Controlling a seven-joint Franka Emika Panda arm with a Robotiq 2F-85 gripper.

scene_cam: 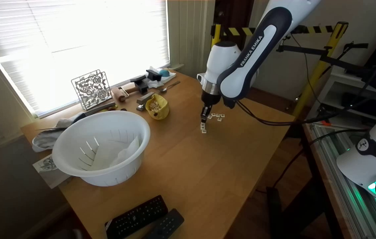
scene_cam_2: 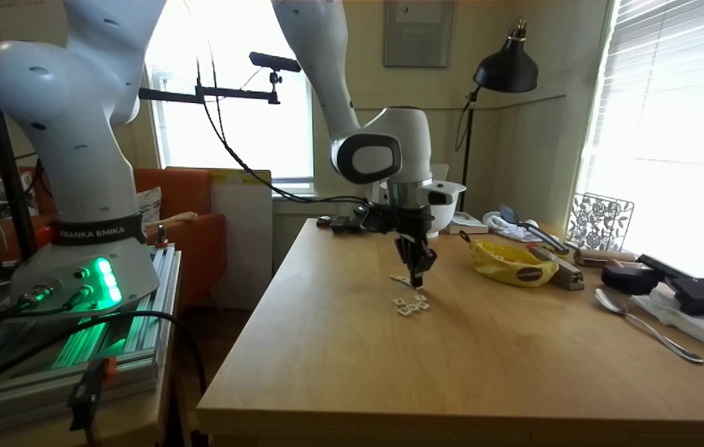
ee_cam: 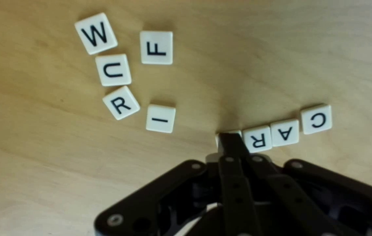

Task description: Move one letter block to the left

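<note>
While the tool point(ee_cam: 235, 144) partly hides the end block point(ee_cam: 236, 132), fingers together, contact is hard to call. Easy now: a low sideways slide should spare the R block point(ee_cam: 257, 139).

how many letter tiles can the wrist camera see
9. Left: W, U, R, F, I. Right: C, A, another R, and a tile partly behind the gripper, which could hide more.

The arm point(scene_cam: 261, 49) is bent, with its wrist point(scene_cam_2: 411, 149) above the gripper point(ee_cam: 237, 144). This gripper points downward — its two fingers point(ee_cam: 237, 196) stand close together.
</note>
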